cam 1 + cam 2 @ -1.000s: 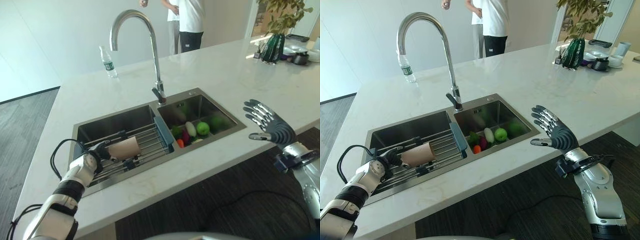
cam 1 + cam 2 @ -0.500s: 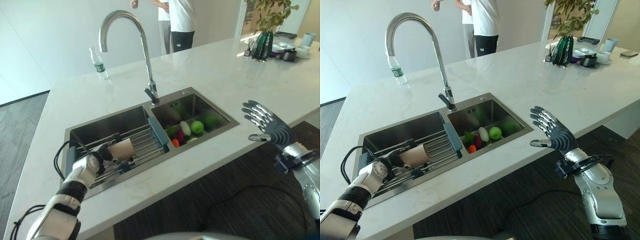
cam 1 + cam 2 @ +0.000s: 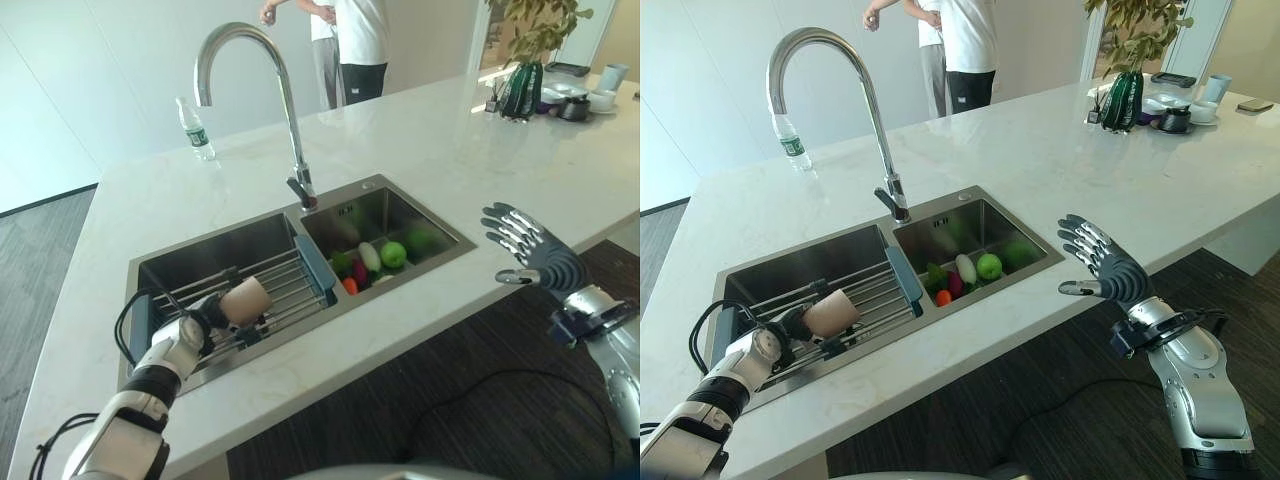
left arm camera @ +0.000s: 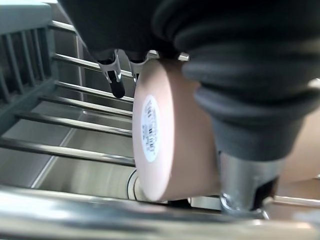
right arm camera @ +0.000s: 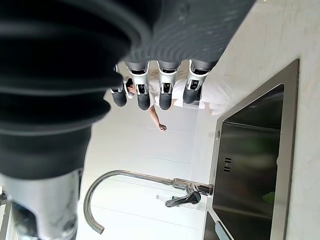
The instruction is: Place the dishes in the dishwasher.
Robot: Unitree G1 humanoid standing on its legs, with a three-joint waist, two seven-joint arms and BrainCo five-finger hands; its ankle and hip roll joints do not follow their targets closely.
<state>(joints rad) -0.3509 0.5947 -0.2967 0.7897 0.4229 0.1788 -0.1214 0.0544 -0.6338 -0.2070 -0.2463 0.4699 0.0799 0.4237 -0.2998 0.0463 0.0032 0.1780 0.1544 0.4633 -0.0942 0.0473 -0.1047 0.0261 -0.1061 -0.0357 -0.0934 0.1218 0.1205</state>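
A beige cup (image 3: 245, 300) lies on its side in my left hand (image 3: 196, 325), whose fingers are open round it, just above the metal drying rack (image 3: 285, 280) that spans the left basin of the steel sink (image 3: 390, 199). In the left wrist view the cup (image 4: 170, 145) shows its flat base with a small label, and the rack bars (image 4: 75, 125) run right behind it. My right hand (image 3: 1110, 268) floats open, fingers spread, off the counter's front edge to the right of the sink.
A tall curved faucet (image 3: 265, 90) rises behind the sink. The right basin holds vegetables and a green apple (image 3: 393, 254). A water bottle (image 3: 195, 128) stands on the white counter (image 3: 450, 150). A plant and cups (image 3: 560, 95) sit far right. People (image 3: 350, 40) stand behind.
My left hand has shifted a little, with the cup still at the rack. The whole picture shifted between the earliest frames and now. The right hand has barely moved.
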